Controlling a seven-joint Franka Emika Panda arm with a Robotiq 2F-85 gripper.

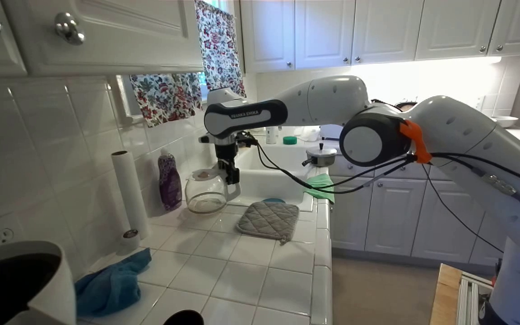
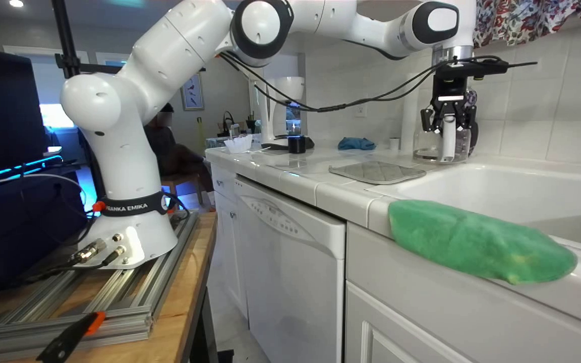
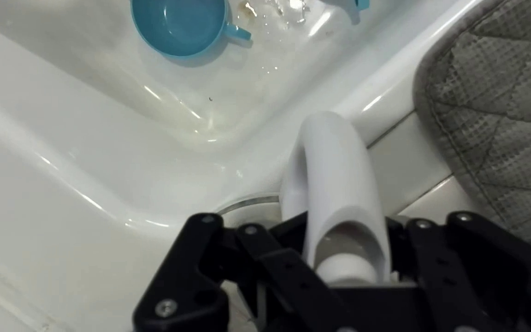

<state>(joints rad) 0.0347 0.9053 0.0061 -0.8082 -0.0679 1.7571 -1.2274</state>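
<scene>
Gripper point(image 2: 450, 126), jaws clamped to the width of the near-upright white handle point(image 3: 337, 159), has hold of the glass coffee carafe point(image 2: 427, 145), whose bowl point(image 1: 203, 196) lies toward the tiled wall point(image 1: 57, 158), above the kitchen counter point(image 1: 237, 280) just beside the sink point(image 1: 266, 183) and near the quilted pot holder point(image 1: 269, 217), base contact being indeterminable.

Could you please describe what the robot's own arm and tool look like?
The arm is white and smoothly rounded, with pale, black-ringed joint caps and pale FRANKA EMIKA lettering on black. Black cables run alongside, passing an orange strap. The tool is mostly black and angular, with jointed fingers and silvery screws.
</scene>
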